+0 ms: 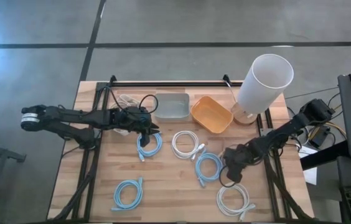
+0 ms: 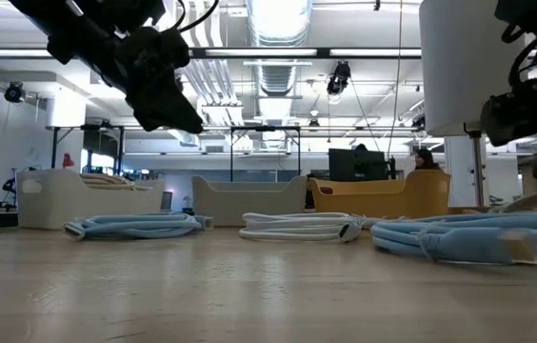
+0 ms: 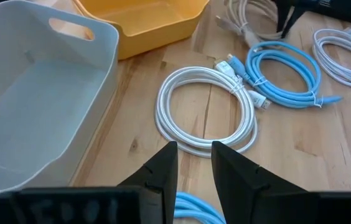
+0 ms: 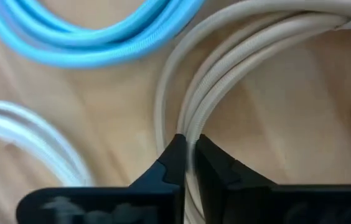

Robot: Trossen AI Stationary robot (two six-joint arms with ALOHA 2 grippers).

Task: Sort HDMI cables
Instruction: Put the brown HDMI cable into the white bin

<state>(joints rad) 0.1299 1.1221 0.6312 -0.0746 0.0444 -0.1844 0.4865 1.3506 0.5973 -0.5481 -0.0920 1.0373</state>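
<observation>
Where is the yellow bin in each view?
High view: yellow bin at the table's far edge, right of centre.
Low view: far back, right of centre.
Left wrist view: at the top edge, partly cut off.
Right wrist view: not in it.
Shared landmark: the grey bin right beside it, also seen in the low and left wrist views.

Wooden table (image 1: 163, 186) sits on grey concrete floor (image 1: 38, 25) crossed by dark seams. Beyond the table's far edge: open industrial ceiling with ducts (image 2: 283, 81), bright strip lights (image 2: 278, 14), a monitor (image 2: 354, 164), and a seated person (image 2: 427, 159) beside it.
</observation>
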